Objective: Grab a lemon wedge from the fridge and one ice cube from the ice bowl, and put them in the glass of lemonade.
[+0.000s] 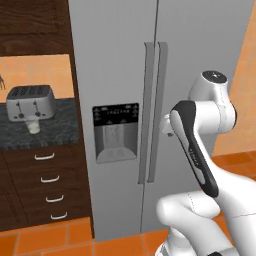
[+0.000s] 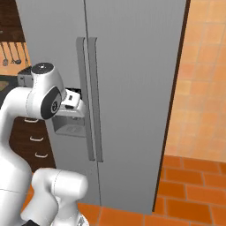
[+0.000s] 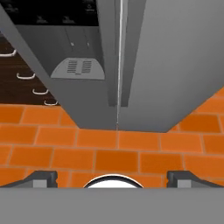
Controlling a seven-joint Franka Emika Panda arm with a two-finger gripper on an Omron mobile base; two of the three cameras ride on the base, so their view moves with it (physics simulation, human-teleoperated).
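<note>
The grey steel fridge (image 1: 115, 55) (image 2: 132, 66) (image 3: 175, 57) stands with both doors shut, so the lemon wedge is hidden. My gripper (image 1: 168, 125) (image 2: 80, 104) (image 3: 113, 178) hangs just in front of the two long vertical handles (image 1: 155, 110) (image 2: 90, 101), at about the height of the black dispenser panel (image 1: 115, 132). It is open and holds nothing, with its fingertips (image 3: 41, 177) spread wide and the hand looking down the door seam to the floor. The glass of lemonade (image 1: 33, 127) stands on the dark counter (image 1: 55, 132) to the left. The ice bowl is out of view.
A silver toaster (image 1: 29, 102) sits right behind the glass. Dark wood drawers (image 1: 50, 185) (image 2: 37, 141) run under the counter, left of the fridge. An orange tiled floor (image 3: 131, 148) lies in front, and an orange wall (image 2: 203, 88) stands to the fridge's right.
</note>
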